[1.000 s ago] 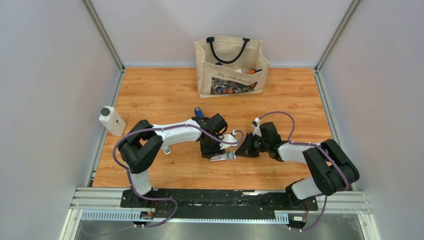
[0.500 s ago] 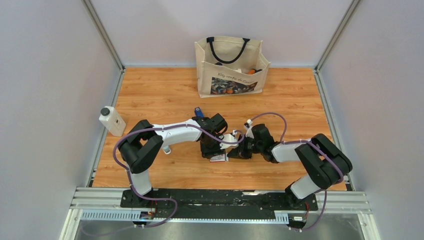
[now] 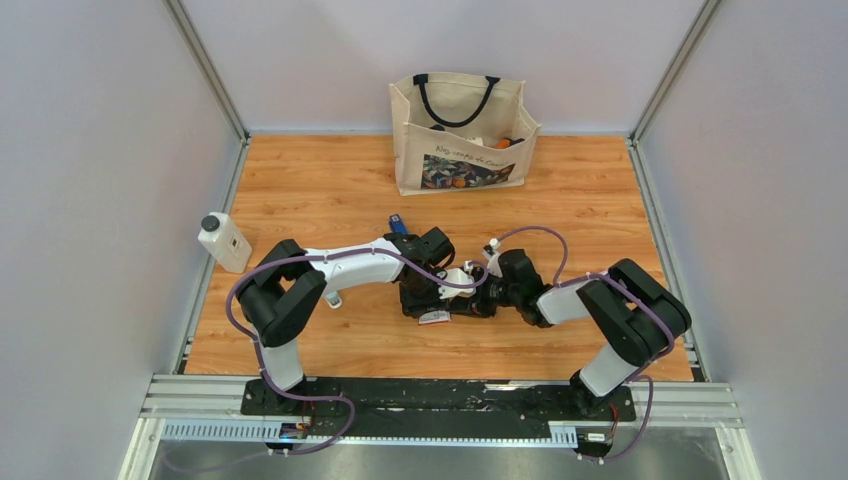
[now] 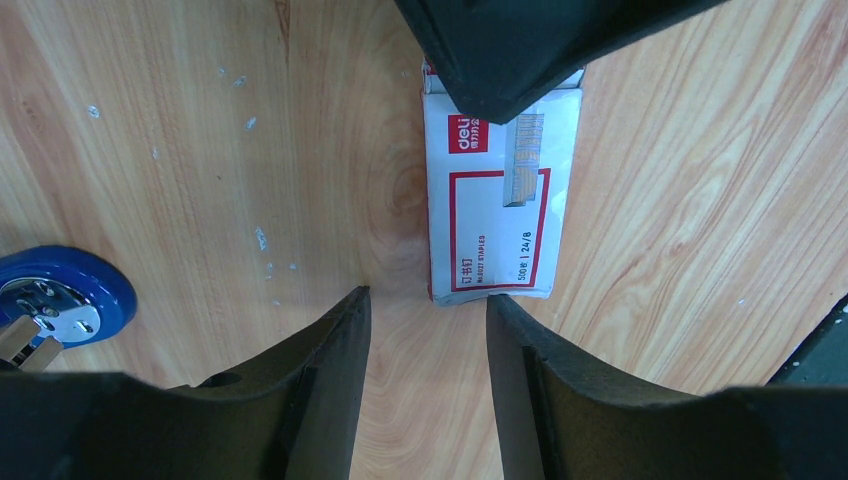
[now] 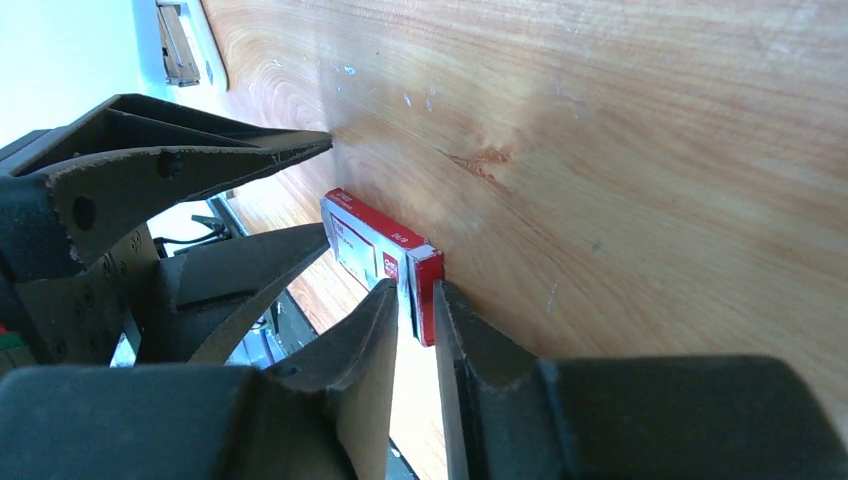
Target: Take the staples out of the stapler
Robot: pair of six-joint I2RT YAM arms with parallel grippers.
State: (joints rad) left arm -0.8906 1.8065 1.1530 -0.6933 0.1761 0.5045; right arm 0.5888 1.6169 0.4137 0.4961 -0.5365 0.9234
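The blue stapler [image 3: 397,222] lies just behind my left wrist; its blue end with a shiny metal part shows in the left wrist view [image 4: 60,298]. No staple strip shows. A flat white-and-red box [image 4: 497,215] lies on the wood between both grippers. My left gripper [image 4: 428,295] is open and empty, low over the table at the box's near end. My right gripper [image 5: 413,288] has its jaws a narrow gap apart, straddling the box's red end [image 5: 424,280]; a sliver of gap remains on one side. In the top view the two grippers [image 3: 425,300] [image 3: 472,303] meet over the box [image 3: 435,318].
A canvas tote bag [image 3: 460,135] stands at the back middle. A white bottle with a black cap [image 3: 224,242] stands at the left edge. A small pale object [image 3: 333,298] lies under the left arm. Tiny silvery specks [image 4: 260,238] dot the wood. Walls close in on three sides.
My right gripper has moved left along the table until its fingertips reach the box's end. The left arm and the stapler have not moved.
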